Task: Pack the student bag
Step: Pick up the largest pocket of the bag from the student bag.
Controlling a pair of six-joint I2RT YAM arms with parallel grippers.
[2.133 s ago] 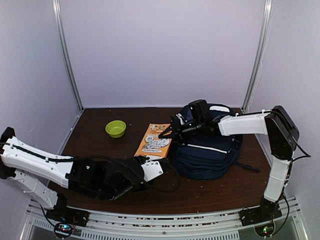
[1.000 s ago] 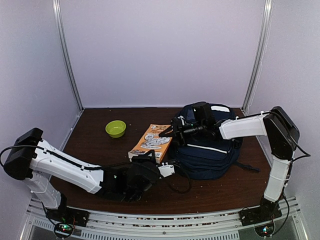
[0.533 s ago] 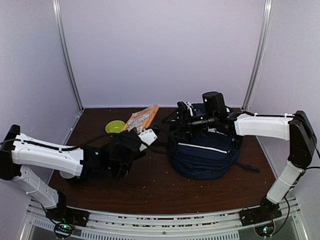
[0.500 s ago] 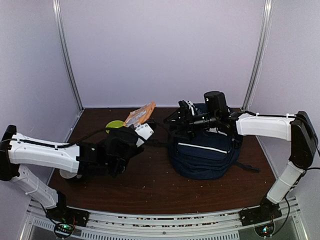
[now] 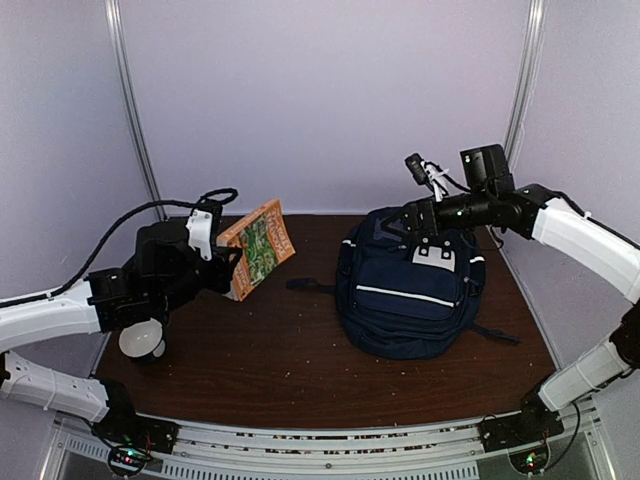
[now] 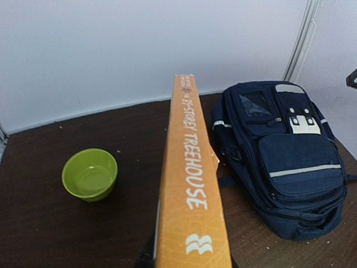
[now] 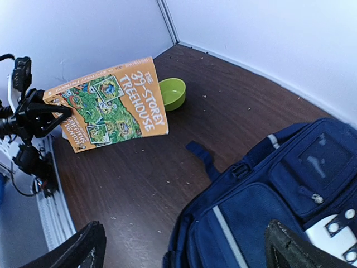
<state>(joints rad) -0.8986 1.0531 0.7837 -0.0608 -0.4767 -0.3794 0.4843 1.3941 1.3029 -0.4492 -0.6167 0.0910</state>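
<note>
The left gripper [image 5: 228,272] is clamping its fingers [image 7: 49,118] on the lower end of an orange book [image 5: 257,247], "The 39-Storey Treehouse", and is holding it clear of the dark wooden table [image 5: 300,370]. The book is running up and away from those fingers, its spine facing the left wrist camera and its green-pictured cover tilting toward the right arm. Down to the left of the fingers and beyond them, a green bowl [image 6: 89,174] is sitting upright on the table, well apart from the book. To the right of those fingers the student bag [image 5: 410,295] is lying on its back on the table, front pockets and white stripe facing up, one dark strap trailing out toward the book side. The right gripper [image 5: 405,198] is hovering above the bag's top end with its fingers [image 7: 83,248] standing wide apart, gripping nothing, the bag lying below and between them.
</note>
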